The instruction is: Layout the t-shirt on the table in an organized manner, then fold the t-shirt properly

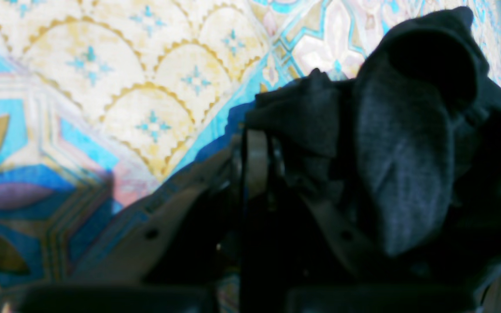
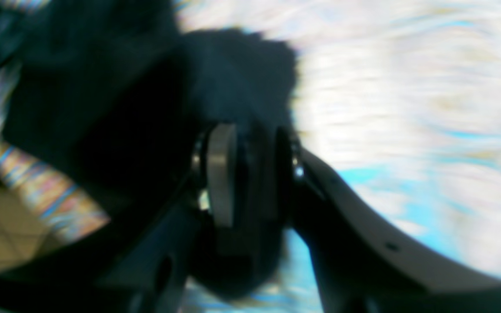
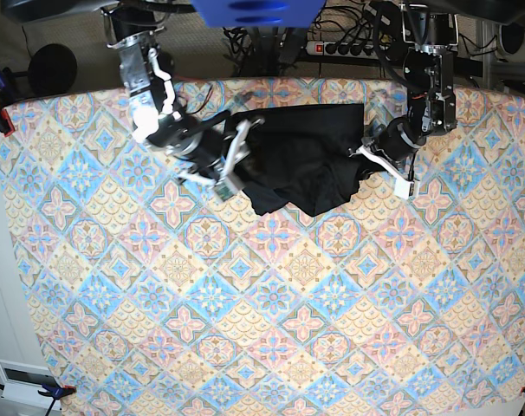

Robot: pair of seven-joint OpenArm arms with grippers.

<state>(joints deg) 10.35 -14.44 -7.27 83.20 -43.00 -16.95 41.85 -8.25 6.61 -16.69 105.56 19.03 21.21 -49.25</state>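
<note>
— Patterned cloth covers the whole table, and beyond its far edge, at the top of the base view, there are cables and a power strip. Where is the t-shirt?

— Upper middle of the base view, a dark rumpled mass lying on the cloth between the two arms. It isn't flat: the lower hem is bunched and uneven.

— Why are both arms at its ends?

— My guess is they mean to pull it taut from either side and spread it out (the layout step looks unfinished). The left gripper, at the right of the base view, sits at the shirt's right edge; the right gripper, at the left of that view, sits at the left edge.

— Are they gripping?

— The left wrist view shows its fingers pressed together with black fabric draped up and over them, lifted off the table, so it is pinching the shirt. The right wrist view shows that gripper above the same cloth, jaws partly apart.

— What does the overhead miss?

— The pinch itself; from above the fingertips vanish into black. The wrist views, though, give no sense of the garment's overall shape, and the right one is smeared by blur.
</note>
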